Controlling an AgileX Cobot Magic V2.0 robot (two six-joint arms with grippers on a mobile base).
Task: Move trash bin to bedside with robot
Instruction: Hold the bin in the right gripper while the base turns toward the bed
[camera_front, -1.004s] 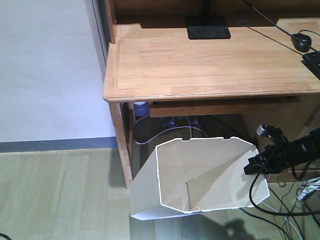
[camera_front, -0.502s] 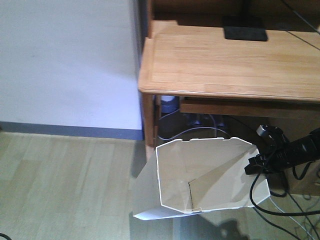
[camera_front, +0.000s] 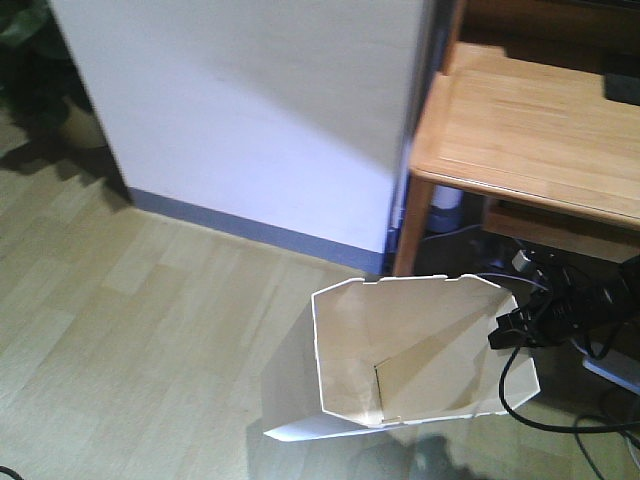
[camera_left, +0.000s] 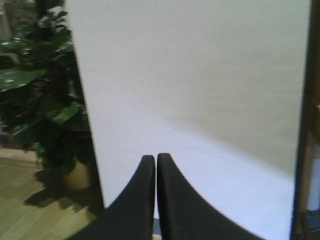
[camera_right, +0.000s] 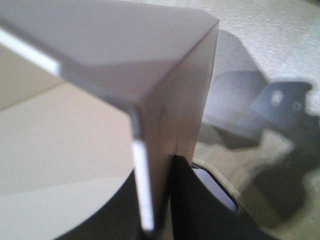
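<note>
Front-facing view sets wall (camera_front: 250, 110) and desk (camera_front: 520, 130) behind the bin (camera_front: 400, 330), a white, faceted, thin-walled tub below the desk's near corner, no bed in sight, so drive gently with your right gripper (camera_front: 502, 330) pinching its rim and left gripper (camera_left: 156, 200) jaws pressed together.

No legible text or labels anywhere.
</note>
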